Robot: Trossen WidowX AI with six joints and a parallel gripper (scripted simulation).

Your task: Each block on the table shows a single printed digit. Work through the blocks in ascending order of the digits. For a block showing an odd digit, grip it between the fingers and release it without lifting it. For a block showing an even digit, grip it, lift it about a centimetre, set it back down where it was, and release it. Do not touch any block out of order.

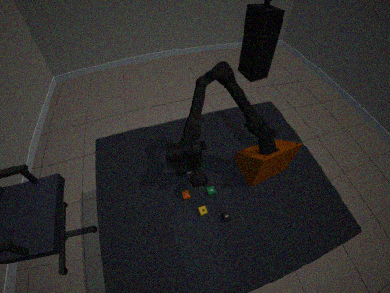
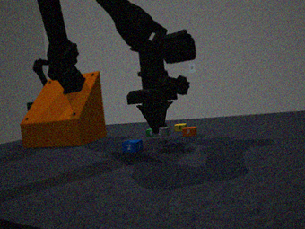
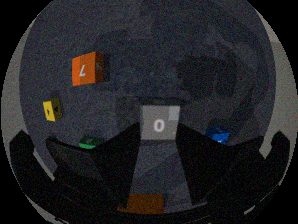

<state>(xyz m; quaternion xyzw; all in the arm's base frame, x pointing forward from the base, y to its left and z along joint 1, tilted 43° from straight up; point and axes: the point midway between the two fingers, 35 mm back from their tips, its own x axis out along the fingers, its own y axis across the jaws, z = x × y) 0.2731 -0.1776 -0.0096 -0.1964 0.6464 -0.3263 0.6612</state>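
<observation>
Probably 0 block (image 2: 164, 131) (image 3: 152, 117): light, stiff; pinch opposite sides squarely.
Gripper (image 1: 197, 179) (image 2: 158, 133) (image 3: 157, 127): narrowed onto 0 block.
7 block (image 1: 185, 195) (image 2: 189, 131) (image 3: 83, 70): wrist view, ten o'clock.

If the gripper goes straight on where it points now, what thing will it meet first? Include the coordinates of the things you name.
The gripper (image 1: 190, 177) (image 2: 159, 132) (image 3: 157, 127) points down with the grey 0 block (image 2: 164, 131) (image 3: 159, 118) between its fingers, so probably the dark surface (image 1: 247, 247) (image 2: 205, 210) (image 3: 135, 87) beneath comes first. Whether block or fingertips already touch it is unclear.

Block 0 (image 2: 164, 131) (image 3: 159, 123) between gripper fingers
</observation>
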